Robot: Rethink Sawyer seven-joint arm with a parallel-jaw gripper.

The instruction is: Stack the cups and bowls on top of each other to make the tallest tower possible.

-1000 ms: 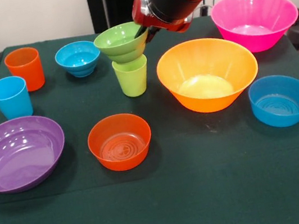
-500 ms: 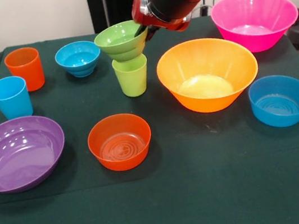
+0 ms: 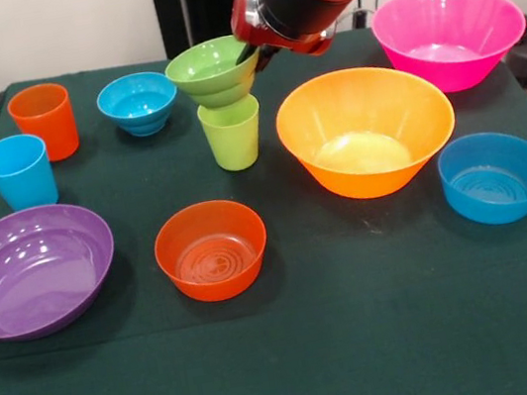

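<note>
Hand: I see my red and black arm come down from the top, with the hand pinching the far right rim of the small green bowl.
Small green bowl: it is held tilted above the mouth of the lime green cup, its rim gripped by my hand.
Lime green cup: upright near the middle of the desk, toward the back, with the green bowl held above it by my hand.
Orange cup: upright at the back left.
Light blue cup: upright, just in front and left of the orange cup.
Small blue bowl: at the back, between the orange cup and the lime green cup, apart from both.
Purple bowl: large, at the left edge, nearer the front.
Medium orange bowl: in front of the lime green cup, well apart from it.
Yellow-orange bowl: large, just right of the lime green cup, not touching it.
Pink bowl: large, at the back right corner.
Medium blue bowl: at the right, in front of the pink bowl, near the yellow-orange one.
Desk: covered in dark green cloth.
</note>
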